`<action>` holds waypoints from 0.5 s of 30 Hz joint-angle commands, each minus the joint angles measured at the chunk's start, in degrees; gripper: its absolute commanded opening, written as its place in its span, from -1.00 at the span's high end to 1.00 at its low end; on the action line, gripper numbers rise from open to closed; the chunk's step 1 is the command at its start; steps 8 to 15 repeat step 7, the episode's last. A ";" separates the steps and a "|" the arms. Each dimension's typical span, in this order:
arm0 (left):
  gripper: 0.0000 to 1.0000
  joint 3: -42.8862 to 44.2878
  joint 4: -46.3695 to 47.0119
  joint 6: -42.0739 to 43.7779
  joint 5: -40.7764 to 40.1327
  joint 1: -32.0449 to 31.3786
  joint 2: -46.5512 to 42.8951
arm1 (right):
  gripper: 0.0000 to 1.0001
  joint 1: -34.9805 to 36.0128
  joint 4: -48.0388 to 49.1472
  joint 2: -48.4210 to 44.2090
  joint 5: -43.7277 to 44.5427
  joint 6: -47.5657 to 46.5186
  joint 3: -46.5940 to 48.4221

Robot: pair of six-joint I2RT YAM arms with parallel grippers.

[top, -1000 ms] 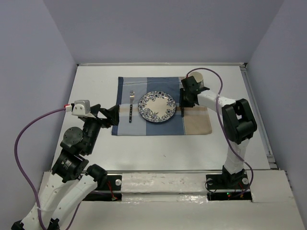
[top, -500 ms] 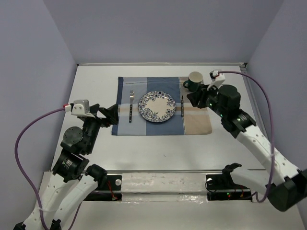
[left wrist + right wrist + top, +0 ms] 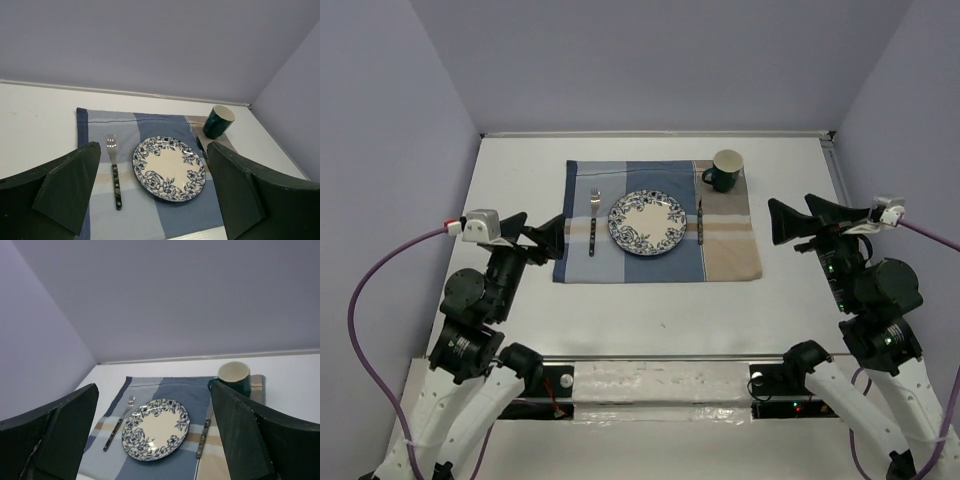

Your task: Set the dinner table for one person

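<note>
On the white dinner table lies a blue-and-tan plaid cloth. A blue floral plate sits at the cloth's middle, with a fork to its left and a knife to its right. A green mug stands at the cloth's far right corner. My left gripper hovers open at the cloth's left edge. My right gripper is open, off the cloth to the right. The right wrist view shows the plate, fork, knife and mug beyond empty fingers.
A thin metal rail runs along the table's right edge and another along the near edge by the arm bases. Lilac walls close in the far side and both flanks. A purple cable loops from the left wrist.
My right arm has drawn back from beside the knife and mug to the table's right side, and its jaws have opened wide. The left arm has barely moved.
</note>
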 commanded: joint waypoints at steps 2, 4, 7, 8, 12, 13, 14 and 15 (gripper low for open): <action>-0.98 0.65 4.22 -0.15 4.18 0.31 -1.14 | -0.99 0.32 0.80 -0.99 2.77 0.33 -2.54; -0.98 -0.14 4.31 -0.67 5.34 0.31 0.17 | -0.99 0.32 0.71 0.15 1.70 1.21 -3.33; -0.98 0.20 4.83 -1.29 6.66 0.31 1.32 | -0.99 0.32 0.88 3.13 1.00 2.01 -2.90; -0.98 0.20 4.83 -1.29 6.66 0.31 1.32 | -0.99 0.32 0.88 3.13 1.00 2.01 -2.90; -0.98 0.20 4.83 -1.29 6.66 0.31 1.32 | -0.99 0.32 0.88 3.13 1.00 2.01 -2.90; -0.98 0.20 4.83 -1.29 6.66 0.31 1.32 | -0.99 0.32 0.88 3.13 1.00 2.01 -2.90; -0.98 0.20 4.83 -1.29 6.66 0.31 1.32 | -0.99 0.32 0.88 3.13 1.00 2.01 -2.90; -0.98 0.20 4.83 -1.29 6.66 0.31 1.32 | -0.99 0.32 0.88 3.13 1.00 2.01 -2.90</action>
